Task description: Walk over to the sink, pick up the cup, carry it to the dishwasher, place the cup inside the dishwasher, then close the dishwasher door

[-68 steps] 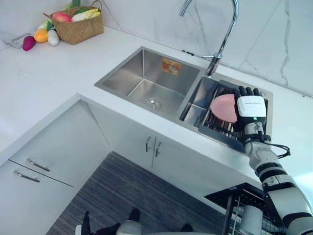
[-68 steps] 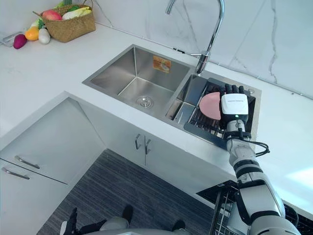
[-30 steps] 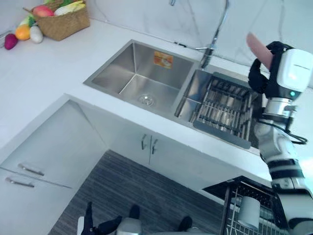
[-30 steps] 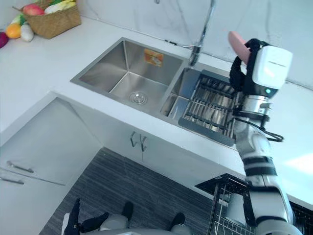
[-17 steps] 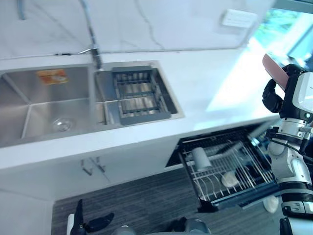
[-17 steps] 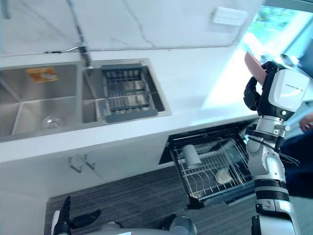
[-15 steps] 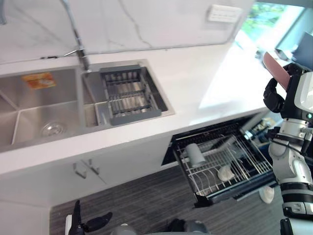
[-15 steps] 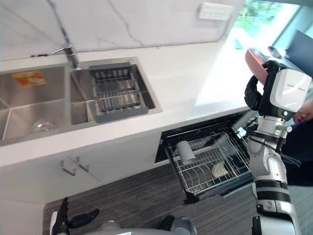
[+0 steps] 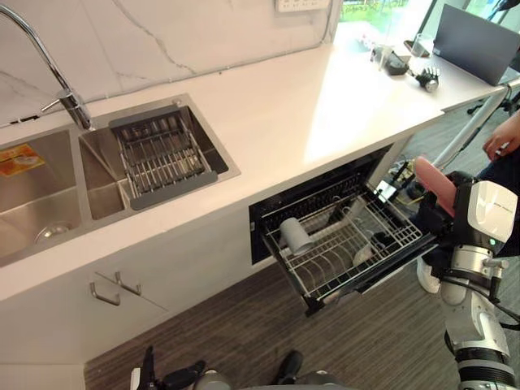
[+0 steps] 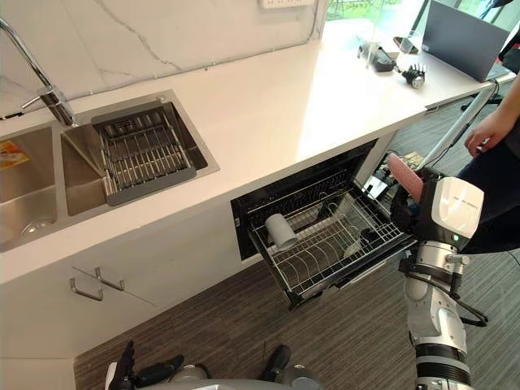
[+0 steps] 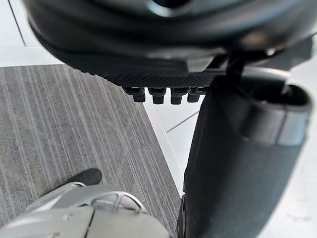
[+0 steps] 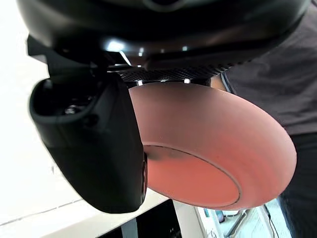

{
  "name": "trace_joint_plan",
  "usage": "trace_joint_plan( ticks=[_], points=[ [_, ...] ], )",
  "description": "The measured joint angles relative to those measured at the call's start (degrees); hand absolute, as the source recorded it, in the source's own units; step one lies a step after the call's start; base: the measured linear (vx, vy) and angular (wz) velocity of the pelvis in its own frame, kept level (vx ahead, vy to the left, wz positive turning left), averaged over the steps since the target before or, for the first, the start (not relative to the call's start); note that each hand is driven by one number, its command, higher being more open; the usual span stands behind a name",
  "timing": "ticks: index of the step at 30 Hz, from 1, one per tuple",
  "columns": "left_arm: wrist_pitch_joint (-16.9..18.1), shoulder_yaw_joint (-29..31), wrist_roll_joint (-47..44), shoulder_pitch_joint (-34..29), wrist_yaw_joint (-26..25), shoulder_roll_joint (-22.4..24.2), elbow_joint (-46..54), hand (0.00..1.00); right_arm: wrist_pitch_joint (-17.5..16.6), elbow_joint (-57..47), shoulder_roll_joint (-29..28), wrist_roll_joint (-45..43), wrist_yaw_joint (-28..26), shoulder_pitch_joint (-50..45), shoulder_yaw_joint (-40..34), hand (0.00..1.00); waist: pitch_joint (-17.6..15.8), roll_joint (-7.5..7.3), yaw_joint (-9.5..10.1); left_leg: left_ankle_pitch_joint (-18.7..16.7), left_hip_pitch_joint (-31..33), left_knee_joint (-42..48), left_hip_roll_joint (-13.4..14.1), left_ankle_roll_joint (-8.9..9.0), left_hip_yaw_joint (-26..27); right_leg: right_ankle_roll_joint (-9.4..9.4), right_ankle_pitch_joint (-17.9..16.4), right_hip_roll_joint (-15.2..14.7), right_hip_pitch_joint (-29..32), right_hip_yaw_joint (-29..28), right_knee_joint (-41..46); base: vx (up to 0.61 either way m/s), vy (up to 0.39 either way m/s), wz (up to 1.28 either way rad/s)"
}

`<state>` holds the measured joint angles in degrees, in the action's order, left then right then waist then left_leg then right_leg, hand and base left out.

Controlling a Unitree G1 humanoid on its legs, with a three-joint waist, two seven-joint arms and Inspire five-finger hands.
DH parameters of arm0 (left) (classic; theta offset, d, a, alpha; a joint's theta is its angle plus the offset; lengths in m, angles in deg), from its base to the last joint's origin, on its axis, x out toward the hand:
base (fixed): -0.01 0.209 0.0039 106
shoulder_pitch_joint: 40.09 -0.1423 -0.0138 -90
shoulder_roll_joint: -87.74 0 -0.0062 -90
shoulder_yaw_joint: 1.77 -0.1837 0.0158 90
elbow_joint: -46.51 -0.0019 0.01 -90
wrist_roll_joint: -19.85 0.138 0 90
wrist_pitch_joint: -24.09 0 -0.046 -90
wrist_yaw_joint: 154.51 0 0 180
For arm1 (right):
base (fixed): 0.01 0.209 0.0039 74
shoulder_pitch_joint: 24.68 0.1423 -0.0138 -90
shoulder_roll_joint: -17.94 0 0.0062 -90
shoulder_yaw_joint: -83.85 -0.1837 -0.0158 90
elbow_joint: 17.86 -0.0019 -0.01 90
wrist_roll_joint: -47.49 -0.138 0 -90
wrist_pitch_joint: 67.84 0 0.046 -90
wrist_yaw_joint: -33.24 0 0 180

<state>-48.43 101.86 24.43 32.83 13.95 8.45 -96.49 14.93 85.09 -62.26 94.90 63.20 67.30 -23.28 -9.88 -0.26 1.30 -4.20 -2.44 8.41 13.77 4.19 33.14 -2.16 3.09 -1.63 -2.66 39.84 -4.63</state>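
- Salmon-pink round cup [image 12: 213, 148]: smooth, plain wall, with a flat ringed base that faces the right wrist camera.
- The cup is held in the right robot hand [image 10: 445, 210] at the right of the frame. It is tilted, beside the right end of the pulled-out rack and not in it.
- The right robot hand's thumb and fingers are curled round the cup's wall, the thumb pressed against its side.
- Black dishwasher [image 9: 325, 191] under the white tabletop [image 9: 309, 89], standing open with its wire rack [image 9: 357, 248] drawn out over the grey striped floor [image 9: 244, 333].
- In the rack, a grey cup [image 9: 293, 234] lies on its side at the left, and a small white piece [image 9: 363, 254] sits further right.
- Steel double sink [image 9: 41, 207] at the left of the frame. Its right basin holds a dark slatted drain tray [image 9: 158, 154].
- Left robot hand [image 9: 175, 378] at the bottom edge, low over the floor, fingers straight and holding nothing.
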Motion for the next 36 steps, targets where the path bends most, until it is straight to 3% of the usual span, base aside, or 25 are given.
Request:
trace_joint_plan(
  ticks=[8, 15, 20, 27, 28, 36],
  points=[
    [0.3, -0.7, 1.1, 4.2, 0.4, -0.1, -1.2, 1.00, 1.4, 5.5, -1.3, -0.1, -0.2, 3.2, 2.9, 0.00, -2.7, 1.13, 1.08, 0.7, 5.9, -0.2, -2.2, -0.78, -4.2, 0.39, 1.5, -1.9, 3.5, 3.7, -0.2, 0.06, 0.184, 0.29],
    [0.9, -4.1, -0.8, 11.6, 1.9, -1.1, -0.9, 1.00, 5.7, 18.9, -0.3, -3.3, 0.0, 15.8, 10.5, 0.00, -10.2, 3.80, 2.88, 1.8, 12.3, -0.1, -5.1, -2.73, -8.8, 0.83, 3.2, -4.2, 8.1, 6.3, -0.2, 0.04, 0.191, 0.26],
    [1.0, -7.3, -4.0, 15.1, 2.2, -2.6, 0.4, 1.00, 7.8, 24.5, 2.1, -6.3, 2.2, 22.3, 13.7, 0.00, -14.4, 4.90, 3.91, 2.3, 14.8, -0.2, -6.8, -3.60, -11.4, 1.31, 4.1, -5.5, 9.9, 7.1, -0.2, 0.02, 0.186, 0.18],
    [2.1, -10.2, -5.9, 15.8, 2.2, -3.7, 1.6, 1.00, 13.9, 28.6, 3.5, -10.2, 7.8, 25.5, 14.2, 0.00, -15.1, 5.40, 4.21, 2.3, 16.1, -0.2, -8.3, -4.19, -13.5, 2.44, 5.2, -6.9, 10.9, 5.8, -0.2, 0.00, 0.192, 0.07],
    [2.2, -10.4, -5.9, 15.9, 2.2, -3.7, 1.6, 1.00, 14.7, 29.4, 3.5, -10.2, 8.4, 25.9, 14.2, 1.00, -15.5, 5.37, 4.20, 2.3, 16.1, -0.3, -8.4, -4.26, -13.7, 2.46, 5.4, -7.0, 10.9, 5.7, -0.2, -0.04, 0.197, -0.03],
    [1.8, -11.0, -6.8, 16.0, 2.2, -3.8, 1.6, 1.00, 16.5, 31.9, 2.2, -15.7, 8.7, 23.7, 12.4, 1.00, -16.0, 5.44, 4.20, 2.2, 16.2, -0.5, -8.8, -4.91, -13.8, 2.39, 6.4, -7.3, 11.4, 5.1, -0.2, -0.04, 0.136, -0.02]
  ],
)
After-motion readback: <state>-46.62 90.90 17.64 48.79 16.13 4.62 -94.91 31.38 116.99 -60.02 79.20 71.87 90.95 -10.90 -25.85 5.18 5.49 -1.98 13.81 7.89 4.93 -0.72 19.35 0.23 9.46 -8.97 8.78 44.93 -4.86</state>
